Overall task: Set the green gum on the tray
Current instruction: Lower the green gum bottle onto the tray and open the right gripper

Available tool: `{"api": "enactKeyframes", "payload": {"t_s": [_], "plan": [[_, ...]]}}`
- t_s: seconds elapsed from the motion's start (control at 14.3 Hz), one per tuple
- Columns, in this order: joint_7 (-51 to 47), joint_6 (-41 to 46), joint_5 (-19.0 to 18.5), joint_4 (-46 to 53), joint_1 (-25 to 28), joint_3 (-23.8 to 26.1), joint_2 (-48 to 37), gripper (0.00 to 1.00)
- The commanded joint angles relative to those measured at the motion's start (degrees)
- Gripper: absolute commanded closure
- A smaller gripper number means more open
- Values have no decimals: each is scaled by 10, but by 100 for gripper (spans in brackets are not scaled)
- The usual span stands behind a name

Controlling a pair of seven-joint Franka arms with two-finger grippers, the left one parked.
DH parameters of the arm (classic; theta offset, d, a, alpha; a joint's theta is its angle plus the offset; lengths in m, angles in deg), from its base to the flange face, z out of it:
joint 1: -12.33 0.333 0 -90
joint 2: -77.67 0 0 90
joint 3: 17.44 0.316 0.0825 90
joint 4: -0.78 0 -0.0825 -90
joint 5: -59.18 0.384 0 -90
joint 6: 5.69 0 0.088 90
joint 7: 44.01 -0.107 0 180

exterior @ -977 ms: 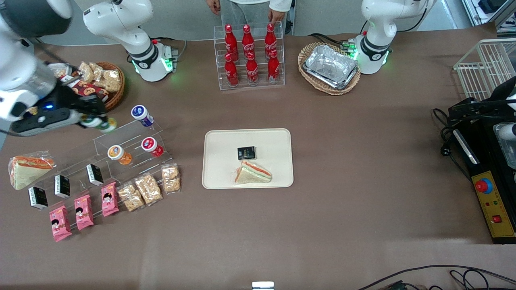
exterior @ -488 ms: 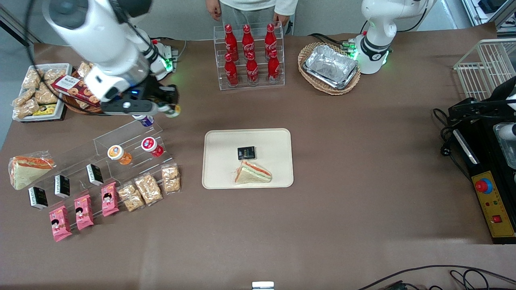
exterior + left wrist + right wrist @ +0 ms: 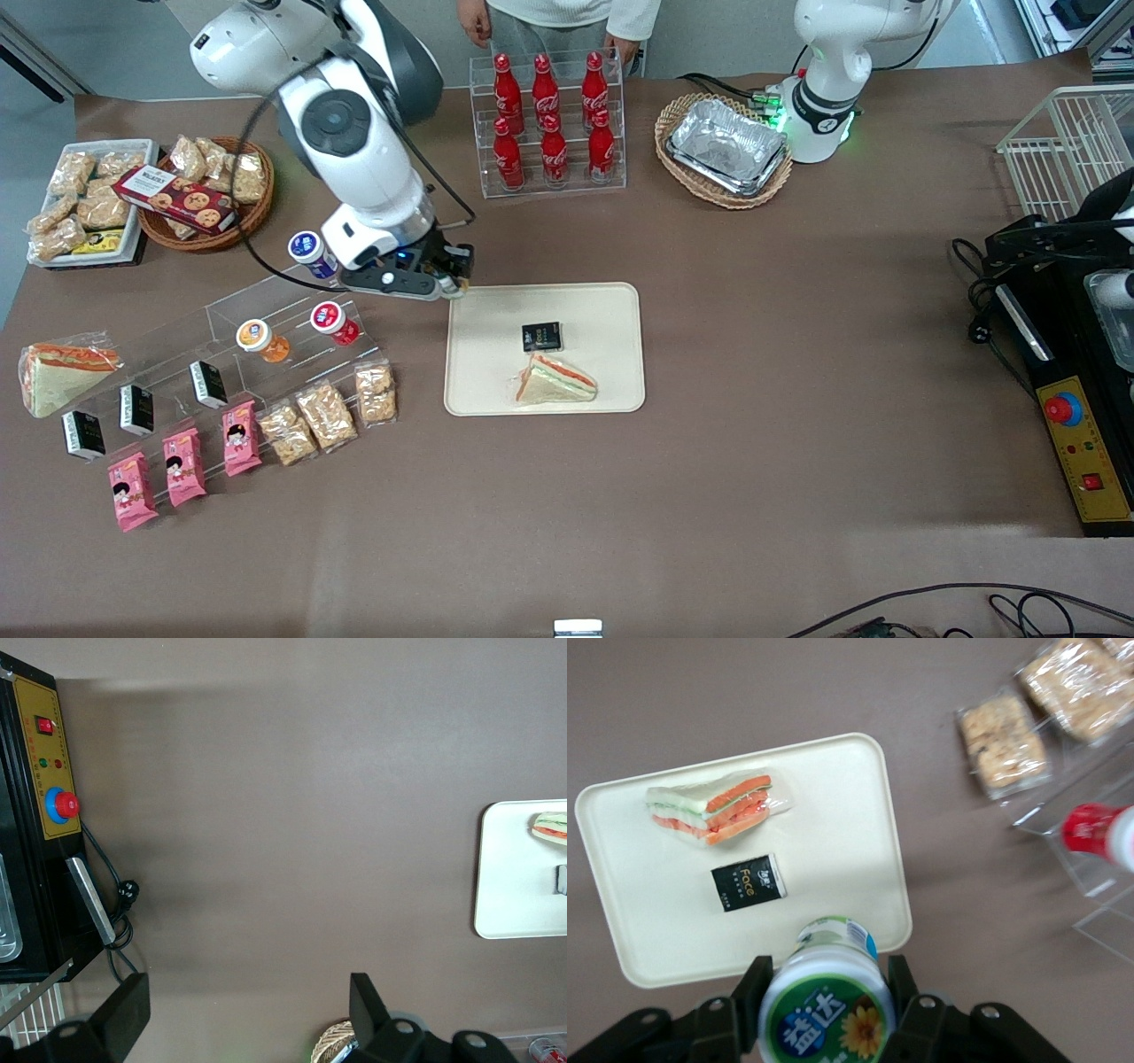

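My right gripper [image 3: 454, 276] is shut on the green gum [image 3: 826, 1001], a small bottle with a green-rimmed white lid, and holds it in the air over the edge of the cream tray [image 3: 478, 306] toward the working arm's end. In the front view only a sliver of the gum [image 3: 460, 285] shows under the fingers. In the right wrist view the black fingers [image 3: 750, 992] press on both sides of the lid, with the tray [image 3: 833, 868] below. A wrapped sandwich [image 3: 555, 381] and a small black packet [image 3: 541, 336] lie on the tray.
A clear stepped stand [image 3: 266, 306] holds blue-lidded [image 3: 310, 251], orange-lidded [image 3: 260, 339] and red-lidded [image 3: 334, 322] bottles, with snack packs nearer the camera. A cola rack [image 3: 549, 124] and a wicker basket of foil trays [image 3: 725, 149] stand farther from the camera.
My gripper has carried the green gum from above the stepped stand toward the middle of the table, and it now hangs over the tray's edge.
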Motion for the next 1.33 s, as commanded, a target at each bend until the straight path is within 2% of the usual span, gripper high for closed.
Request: {"api": "enactKeyframes", "payload": {"t_s": [0.0,0.14,0.49,0.98,1.05,1.12,1.19,1.26], "plan": [[-25,-132,-4,-78,22,-7,29,67],[-26,-190,-5,-96,38,-8,65,67],[-20,-329,-5,-120,37,-8,164,66],[-16,-345,-6,-142,44,-8,175,66],[-17,-345,-6,-142,45,-8,174,62],[-17,-345,-6,-142,45,-8,174,36],[-18,-346,-6,-141,44,-8,174,0],[-18,-346,-6,-141,44,-8,174,0]]}}
